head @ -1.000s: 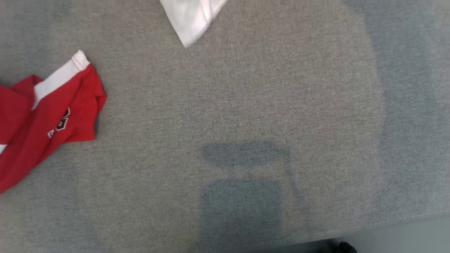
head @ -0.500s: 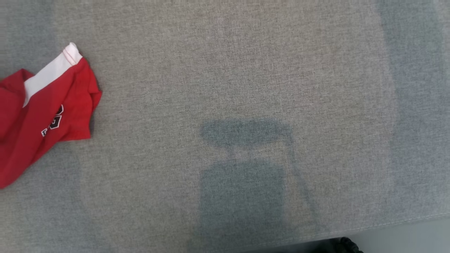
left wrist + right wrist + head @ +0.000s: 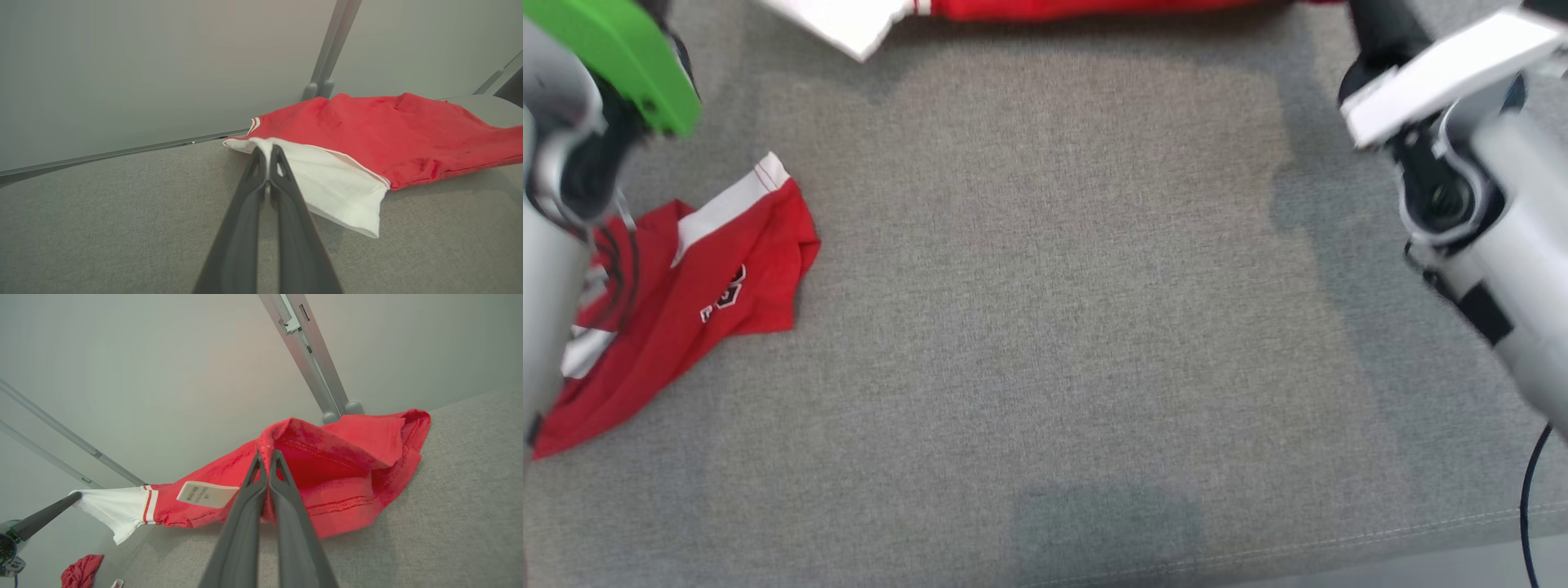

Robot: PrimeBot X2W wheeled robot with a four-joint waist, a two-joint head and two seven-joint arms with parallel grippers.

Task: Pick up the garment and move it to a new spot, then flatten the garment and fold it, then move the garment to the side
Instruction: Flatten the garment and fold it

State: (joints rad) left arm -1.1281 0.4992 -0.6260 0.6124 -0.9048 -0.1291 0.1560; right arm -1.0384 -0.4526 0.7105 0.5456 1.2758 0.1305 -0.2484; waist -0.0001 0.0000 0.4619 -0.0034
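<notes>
The garment (image 3: pixel 1094 8), red with a white sleeve, stretches along the far edge of the grey fabric surface (image 3: pixel 1054 327). My left gripper (image 3: pixel 267 150) is shut on the white sleeve's edge, with the red body of the garment (image 3: pixel 388 130) spreading to its right. My right gripper (image 3: pixel 267 454) is shut on a raised red fold of the garment (image 3: pixel 351 457); a white label (image 3: pixel 206 494) hangs beside it. The left gripper (image 3: pixel 75 496) also shows there, at the sleeve's tip. Both forearms frame the head view's upper corners.
A second red-and-white garment (image 3: pixel 686 294) lies crumpled at the left, partly behind my left arm (image 3: pixel 547 245); it shows small in the right wrist view too (image 3: pixel 81 569). A pale wall with a metal post (image 3: pixel 327 61) stands just behind the surface. The surface's front edge (image 3: pixel 1339 539) runs along the bottom.
The head camera has shifted. Both arms have come into the head view, and the held garment's red band and white sleeve now show along the top edge.
</notes>
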